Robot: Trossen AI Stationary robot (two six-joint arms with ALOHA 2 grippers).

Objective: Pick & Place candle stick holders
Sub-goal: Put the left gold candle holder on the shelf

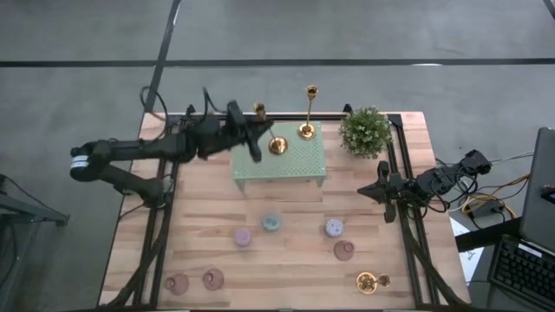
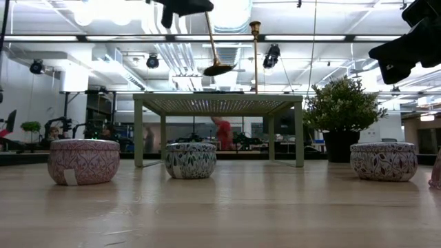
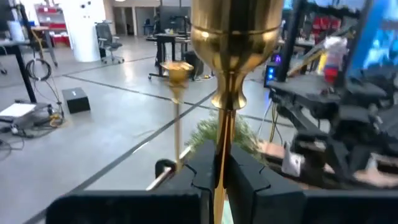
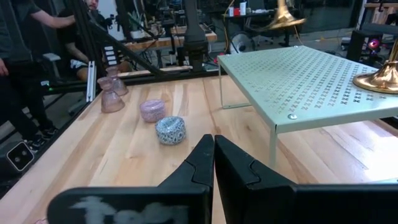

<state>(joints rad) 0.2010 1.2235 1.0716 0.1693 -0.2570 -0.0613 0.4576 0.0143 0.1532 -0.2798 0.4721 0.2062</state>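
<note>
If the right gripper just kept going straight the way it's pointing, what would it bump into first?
Probably the small blue patterned holder. The right gripper, shut, points low across the table toward it, with bare wood between. The green stand sits off to one side of that line. Depth is hard to judge, so it might just slip past.

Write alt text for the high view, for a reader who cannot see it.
The left gripper holds a tilted shiny gold candlestick above the pale green perforated stand, where another gold candlestick stands upright. The right gripper waits shut beside the table's right edge.
</note>
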